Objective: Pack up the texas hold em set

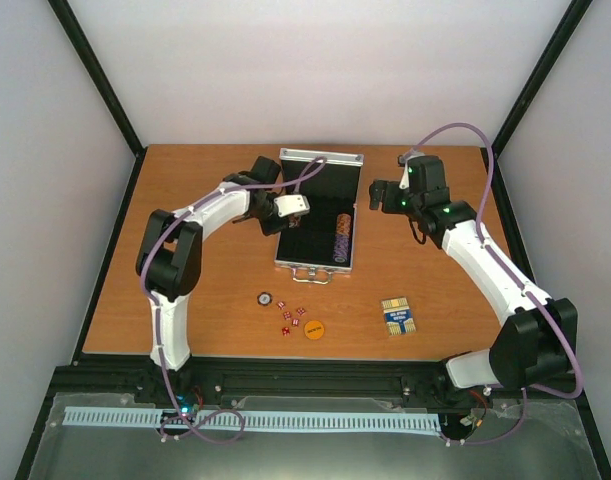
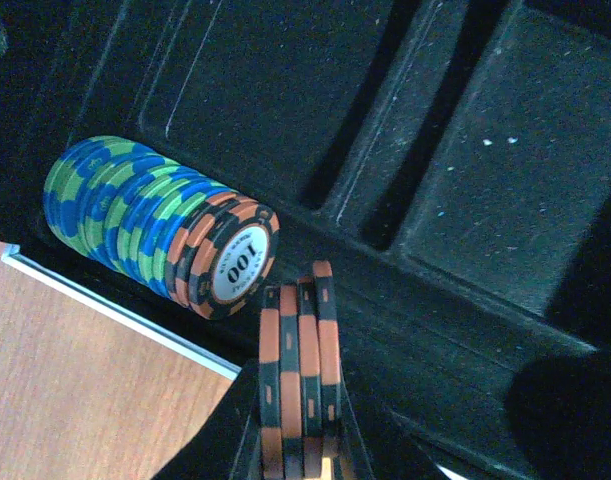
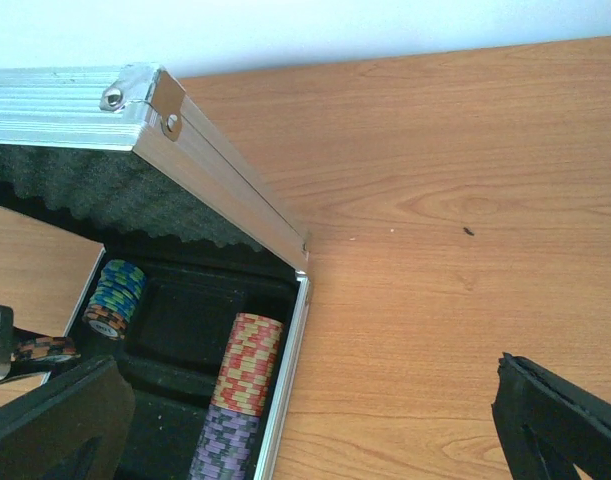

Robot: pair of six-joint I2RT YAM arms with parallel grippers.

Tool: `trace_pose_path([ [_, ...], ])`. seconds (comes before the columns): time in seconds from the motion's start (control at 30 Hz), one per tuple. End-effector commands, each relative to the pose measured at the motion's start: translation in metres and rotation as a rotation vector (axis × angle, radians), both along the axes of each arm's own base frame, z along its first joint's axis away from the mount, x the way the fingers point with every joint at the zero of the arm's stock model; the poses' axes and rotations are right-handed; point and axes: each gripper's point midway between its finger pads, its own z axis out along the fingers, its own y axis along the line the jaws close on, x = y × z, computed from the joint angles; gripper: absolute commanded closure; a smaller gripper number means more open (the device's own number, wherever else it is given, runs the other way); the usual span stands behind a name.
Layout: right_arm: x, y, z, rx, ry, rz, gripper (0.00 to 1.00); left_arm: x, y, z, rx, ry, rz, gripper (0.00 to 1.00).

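Top view: a brown wood-grain desk (image 1: 185, 310) is enclosed on three sides by plain white walls (image 1: 315, 70), with black frame posts (image 1: 95, 75) running up at the corners. A white slotted strip (image 1: 245, 420) lies across the black base rail at 6 o'clock. The grain is even; one small dark speck (image 3: 468, 232) is noted in the right wrist view. The silver case (image 1: 315, 268) is set at mid-desk toward 12 o'clock, with its lid raised at the far side and its black lining exposed. Along its 3 o'clock side, red-yellow chips (image 3: 247, 365) and purple chips (image 3: 225, 445) are laid on edge in one row. At its 9 o'clock side, blue-green chips (image 2: 135, 215) are laid in a slot, ended by a chip marked 100 (image 2: 235, 265). The left tool (image 1: 293, 210) is positioned over that side and is clenched on a short stack of orange-black chips (image 2: 300, 370), held on edge just beside the marked chip; contact cannot be told. The right tool (image 1: 377, 195) is held at 3 o'clock of the case, above bare desk, released wide with nothing between its fingers (image 3: 555, 420). At 6 o'clock of the case, a lone chip (image 1: 266, 297), small red dice (image 1: 292, 318) and an orange disc (image 1: 314, 328) are found close together on the desk. The card deck (image 1: 396, 316) lies apart at 5 o'clock.
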Motion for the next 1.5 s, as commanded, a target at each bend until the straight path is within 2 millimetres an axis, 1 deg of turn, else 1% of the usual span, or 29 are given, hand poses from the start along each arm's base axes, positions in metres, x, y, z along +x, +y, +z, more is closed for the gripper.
trace_pose_path([
  [0.0, 0.002, -0.005, 0.004, 0.015, -0.021, -0.013, 0.00, 0.010, -0.005, 0.005, 0.051, -0.041, -0.051, 0.99],
  [0.17, 0.001, -0.008, -0.001, 0.013, -0.012, -0.020, 0.00, 0.012, -0.008, -0.005, 0.120, -0.043, -0.086, 0.99],
  [0.3, 0.001, -0.010, -0.003, 0.014, -0.007, -0.022, 0.00, 0.008, -0.014, -0.004, 0.129, -0.052, -0.110, 0.99],
  [0.6, 0.001, -0.012, -0.008, 0.020, 0.005, -0.024, 0.00, 0.005, -0.009, -0.013, 0.193, -0.067, -0.125, 0.99],
  [0.8, 0.001, -0.015, -0.009, 0.019, 0.005, -0.030, 0.00, 0.008, -0.002, -0.018, 0.249, -0.092, -0.146, 0.99],
  [1.13, 0.002, -0.017, -0.013, 0.020, 0.014, -0.032, 0.00, 0.006, -0.005, -0.025, 0.270, -0.100, -0.177, 0.99],
  [1.3, 0.002, -0.018, -0.016, 0.022, 0.021, -0.032, 0.00, 0.008, -0.004, -0.030, 0.290, -0.099, -0.180, 0.97],
  [1.47, 0.002, -0.020, -0.017, 0.020, 0.022, -0.038, 0.00, 0.010, -0.005, -0.035, 0.304, -0.090, -0.183, 0.92],
])
